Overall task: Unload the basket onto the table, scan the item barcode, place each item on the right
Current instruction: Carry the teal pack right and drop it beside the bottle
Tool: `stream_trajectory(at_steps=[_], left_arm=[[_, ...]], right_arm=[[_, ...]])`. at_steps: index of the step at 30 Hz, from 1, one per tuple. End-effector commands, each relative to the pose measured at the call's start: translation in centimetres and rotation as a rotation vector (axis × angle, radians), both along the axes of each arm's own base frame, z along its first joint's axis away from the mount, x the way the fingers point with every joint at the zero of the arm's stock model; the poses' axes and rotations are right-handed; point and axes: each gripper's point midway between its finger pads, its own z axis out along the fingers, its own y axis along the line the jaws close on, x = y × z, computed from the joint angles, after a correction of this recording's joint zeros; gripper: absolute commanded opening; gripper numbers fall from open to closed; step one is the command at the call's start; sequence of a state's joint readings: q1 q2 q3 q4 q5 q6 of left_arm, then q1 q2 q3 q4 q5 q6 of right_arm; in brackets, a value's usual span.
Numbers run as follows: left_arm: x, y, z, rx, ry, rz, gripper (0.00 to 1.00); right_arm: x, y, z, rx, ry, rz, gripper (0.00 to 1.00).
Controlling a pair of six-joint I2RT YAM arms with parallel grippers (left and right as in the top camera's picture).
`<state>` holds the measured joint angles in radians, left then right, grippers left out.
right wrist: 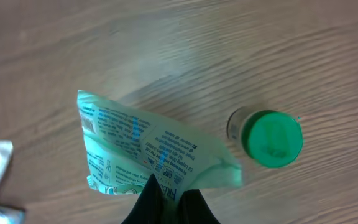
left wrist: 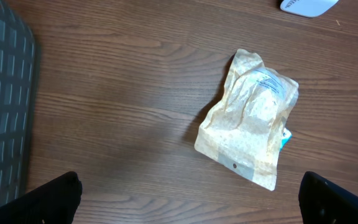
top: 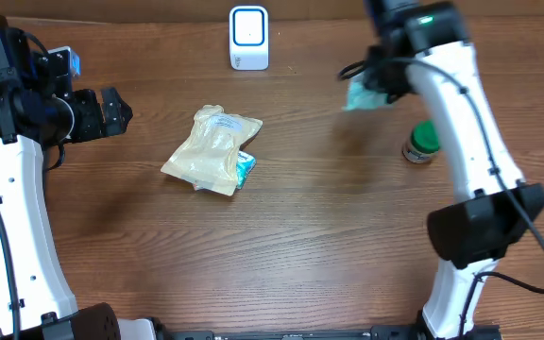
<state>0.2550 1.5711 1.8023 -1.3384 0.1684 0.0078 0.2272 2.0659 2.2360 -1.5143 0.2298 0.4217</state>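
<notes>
The work surface is a brown wood-grain table top (top: 300,246) that fills all three views; nothing of the room beyond it shows. In the left wrist view, a dark grey gridded panel (left wrist: 2,106) borders the left edge of the wood.

My left gripper (top: 119,111) hovers above the left side of the table, well apart from every object. Its fingers (left wrist: 55,199) are spread wide and carry nothing.

Near the table's middle lies a beige crinkled plastic pouch (top: 213,149), flat on the wood. Under its right edge sits a small packet with a teal edge (top: 245,168), mostly covered. At the far edge, behind the pouch and apart from it, stands a white box-shaped barcode scanner with a blue-ringed face (top: 249,38).

To the right of the scanner, my right gripper (right wrist: 169,199) pinches a pale green printed sachet (right wrist: 148,152) by one edge, fingers pressed together on it. The sachet hangs above the table at the far right; its printed face shows in the right wrist view. I cannot make out a barcode.

Near the sachet, on the wood, stands a small upright jar with a green round cap (top: 421,142), just beside my white right arm link in the overhead view.

Bare wood runs between the pouch and the jar, and across the whole near half of the table.
</notes>
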Motion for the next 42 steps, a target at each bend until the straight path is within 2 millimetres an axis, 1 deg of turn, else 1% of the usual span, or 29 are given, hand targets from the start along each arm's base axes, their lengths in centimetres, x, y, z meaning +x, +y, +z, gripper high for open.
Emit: stream_trajectory(at_steps=[1, 3, 6, 9, 14, 17, 18, 19, 20, 22, 23, 24, 26, 27, 29, 30, 32, 34, 35, 39, 42], left_arm=[[0.2, -0.1, 0.0, 0.004, -0.003, -0.024, 1.00], [0.2, -0.1, 0.0, 0.004, -0.003, -0.024, 0.99], [0.2, -0.1, 0.0, 0.004, -0.003, -0.024, 1.00], [0.2, -0.1, 0.0, 0.004, -0.003, -0.024, 0.99], [0.2, -0.1, 0.0, 0.004, -0.003, -0.024, 1.00], [0.2, -0.1, 0.0, 0.004, -0.003, -0.024, 0.99], [0.2, -0.1, 0.0, 0.004, -0.003, -0.024, 0.99], [0.2, -0.1, 0.0, 0.004, -0.003, -0.024, 1.00], [0.2, -0.1, 0.0, 0.004, -0.003, -0.024, 1.00], [0.2, -0.1, 0.0, 0.004, -0.003, -0.024, 1.00], [0.2, -0.1, 0.0, 0.004, -0.003, -0.024, 0.99], [0.2, -0.1, 0.0, 0.004, -0.003, -0.024, 1.00], [0.2, -0.1, 0.0, 0.004, -0.003, -0.024, 1.00], [0.2, -0.1, 0.0, 0.004, -0.003, -0.024, 1.00], [0.2, -0.1, 0.0, 0.004, -0.003, -0.024, 1.00], [0.2, -0.1, 0.0, 0.004, -0.003, -0.024, 0.99], [0.2, -0.1, 0.0, 0.004, -0.003, -0.024, 1.00], [0.2, -0.1, 0.0, 0.004, -0.003, -0.024, 1.00], [0.2, -0.1, 0.0, 0.004, -0.003, -0.024, 1.00], [0.2, -0.1, 0.0, 0.004, -0.003, -0.024, 1.00], [0.2, -0.1, 0.0, 0.004, -0.003, -0.024, 1.00]], right_arm=[[1.0, -1.8, -0.2, 0.113, -0.008, -0.072, 0.04], [1.7, -3.3, -0.8, 0.104, -0.007, -0.078, 0.04], [2.4, -4.9, -2.2, 0.084, 0.002, -0.056, 0.04], [2.9, -6.0, -3.8, 0.057, 0.013, -0.001, 0.04], [3.8, -7.4, -6.8, 0.038, 0.012, 0.031, 0.04], [3.9, -7.7, -8.7, 0.019, 0.021, 0.047, 0.04], [3.7, -8.3, -9.6, -0.013, 0.030, 0.036, 0.04], [3.6, -8.8, -10.0, -0.038, 0.035, 0.023, 0.06], [3.5, -9.2, -10.4, -0.059, 0.039, 0.010, 0.09], [3.1, -9.9, -10.8, -0.096, 0.050, -0.019, 0.20], [2.9, -10.3, -10.9, -0.113, 0.054, -0.035, 0.37], [2.9, -10.4, -10.9, -0.120, 0.055, -0.037, 0.52], [3.0, -10.5, -10.7, -0.119, 0.050, -0.038, 0.62], [3.1, -10.5, -10.5, -0.119, 0.045, -0.039, 0.69], [3.1, -10.5, -10.1, -0.118, 0.044, -0.043, 0.75], [3.0, -10.4, -9.5, -0.112, 0.043, -0.058, 0.76], [2.9, -9.4, -8.4, -0.080, 0.038, -0.058, 0.79], [2.9, -7.0, -6.9, 0.014, 0.033, -0.015, 0.87], [2.7, -5.6, -6.1, 0.070, 0.032, 0.013, 1.00], [1.8, 1.0, -3.5, 0.301, 0.043, 0.141, 1.00], [0.7, 6.0, -2.8, 0.485, 0.072, 0.237, 1.00]])
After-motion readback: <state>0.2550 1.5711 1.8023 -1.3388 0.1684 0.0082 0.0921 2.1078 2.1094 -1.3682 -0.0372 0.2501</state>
